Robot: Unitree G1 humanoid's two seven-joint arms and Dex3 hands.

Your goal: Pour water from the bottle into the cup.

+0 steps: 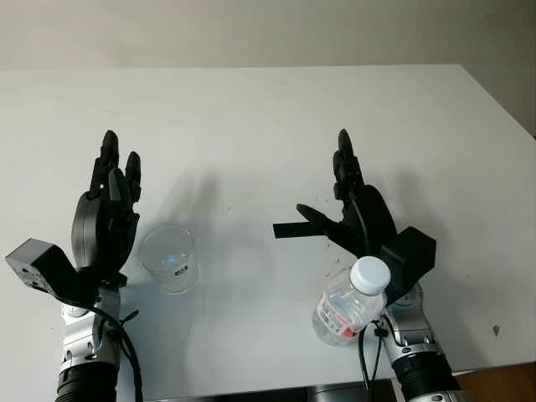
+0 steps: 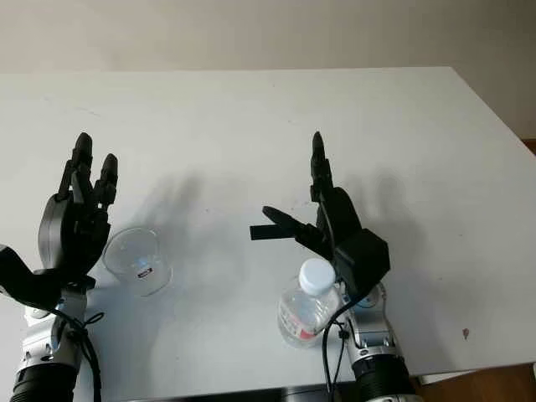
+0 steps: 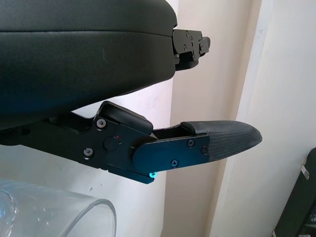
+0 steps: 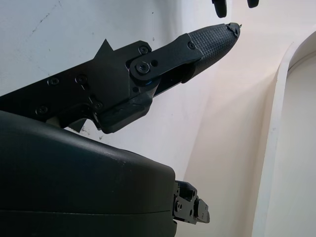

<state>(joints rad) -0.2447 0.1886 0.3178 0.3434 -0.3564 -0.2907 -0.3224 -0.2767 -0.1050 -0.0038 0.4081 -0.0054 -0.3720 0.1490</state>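
A clear plastic water bottle with a white cap and a red-and-white label stands near the table's front edge, right of centre. My right hand is open just behind it and above it, palm towards the middle, holding nothing. A clear empty cup stands on the table at the front left; its rim appears in the left wrist view. My left hand is open just to the left of the cup, apart from it.
The white table stretches far back and to both sides. Its right edge runs diagonally at the far right, with brown floor beyond. A small dark speck lies near the front right corner.
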